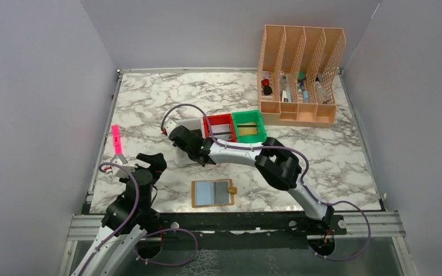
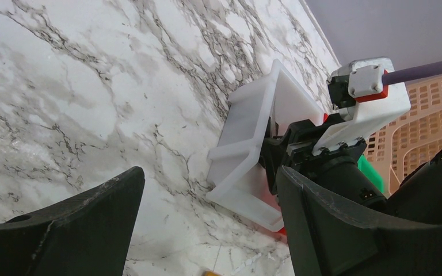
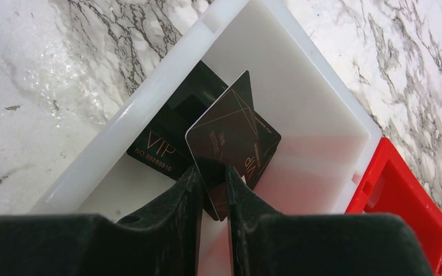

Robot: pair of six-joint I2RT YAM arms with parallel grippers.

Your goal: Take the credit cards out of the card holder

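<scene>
The card holder (image 1: 210, 193) lies flat on the marble table (image 1: 334, 167) by the arm bases. To its left, the left gripper (image 1: 151, 162) gapes wide. Farther off, the right gripper (image 3: 213, 172) lets go of 1 black VIP card (image 3: 233, 129) in the white bin (image 3: 322, 115), hiding part of a 2nd card (image 3: 161, 146) inside. The red bin (image 1: 218, 122) and green bin (image 1: 247, 118) sit beyond.
</scene>
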